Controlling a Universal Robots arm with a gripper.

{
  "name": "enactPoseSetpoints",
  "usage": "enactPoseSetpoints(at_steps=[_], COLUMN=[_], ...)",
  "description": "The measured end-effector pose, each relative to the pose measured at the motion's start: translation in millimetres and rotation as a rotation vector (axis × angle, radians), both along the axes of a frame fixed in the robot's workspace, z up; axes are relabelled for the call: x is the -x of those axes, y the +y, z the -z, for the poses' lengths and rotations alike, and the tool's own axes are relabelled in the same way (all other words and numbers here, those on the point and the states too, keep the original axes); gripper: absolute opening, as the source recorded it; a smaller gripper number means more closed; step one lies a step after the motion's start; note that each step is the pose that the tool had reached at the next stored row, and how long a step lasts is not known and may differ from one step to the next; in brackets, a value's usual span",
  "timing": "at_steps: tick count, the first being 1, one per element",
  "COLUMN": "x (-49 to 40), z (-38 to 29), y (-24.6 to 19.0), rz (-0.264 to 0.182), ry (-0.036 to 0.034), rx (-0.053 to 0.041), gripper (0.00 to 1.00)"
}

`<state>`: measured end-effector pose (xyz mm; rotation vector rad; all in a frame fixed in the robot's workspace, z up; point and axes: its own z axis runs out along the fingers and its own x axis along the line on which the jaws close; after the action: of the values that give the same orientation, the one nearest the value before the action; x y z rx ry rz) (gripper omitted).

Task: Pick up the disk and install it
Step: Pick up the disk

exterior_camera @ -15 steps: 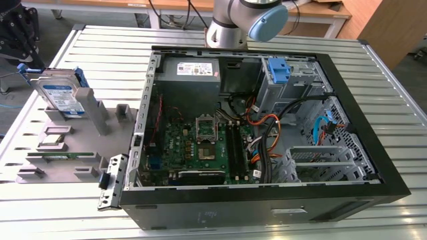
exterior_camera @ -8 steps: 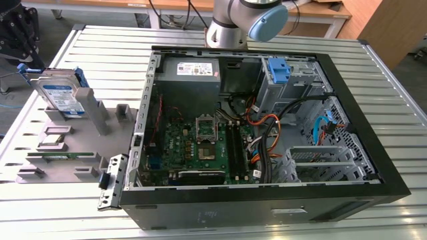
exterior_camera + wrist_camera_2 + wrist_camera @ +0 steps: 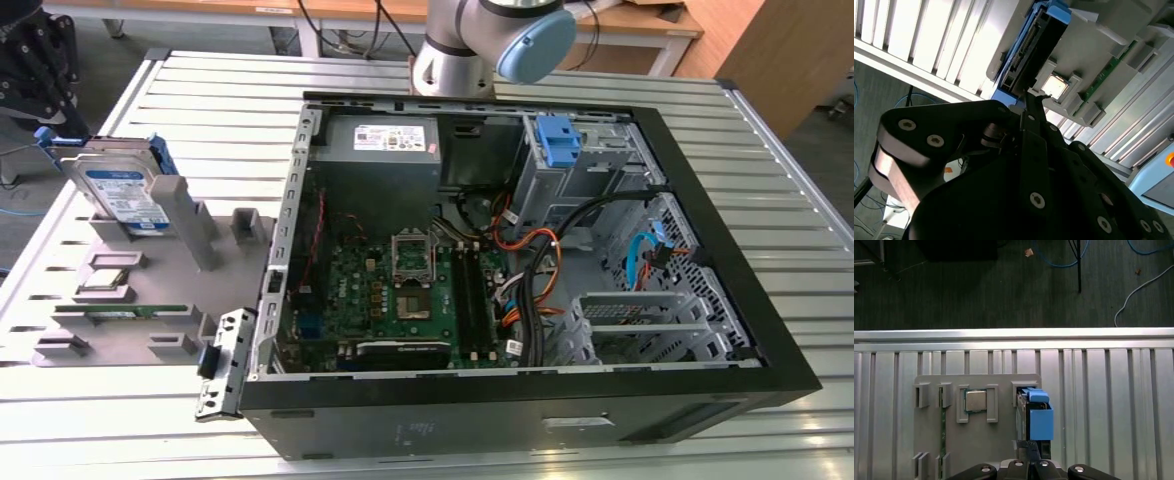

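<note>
While the disk (image 3: 124, 190) stands on edge in its grey holder (image 3: 200, 235) at the exterior view's upper left, beside the open case (image 3: 441, 430), in both wrist views the claw (image 3: 1029, 446) (image 3: 1031, 100) hangs just beside its blue frame, pinched narrow, holding nothing.

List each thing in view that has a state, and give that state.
disk: standing on edge in the gray holder, not installed.
case: lying on its side, open, insides showing.
chip: flat in its holder slot.
memory stick: on edge in its holder slot.
blue bracket: fixed on the case's metal cage.
gripper: over the holder, by the disk.
</note>
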<state>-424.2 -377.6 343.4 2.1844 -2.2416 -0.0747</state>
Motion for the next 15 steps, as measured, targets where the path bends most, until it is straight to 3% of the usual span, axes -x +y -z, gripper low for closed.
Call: enactPoseSetpoints(at_steps=[5, 15], x=[0.0, -0.1], z=[0.1, 2.7], y=[0.0, 0.0], rz=[-0.013, 0.127], ry=[0.0001, 0.0000], rx=[0.0001, -0.0005], gripper=[0.10, 0.10])
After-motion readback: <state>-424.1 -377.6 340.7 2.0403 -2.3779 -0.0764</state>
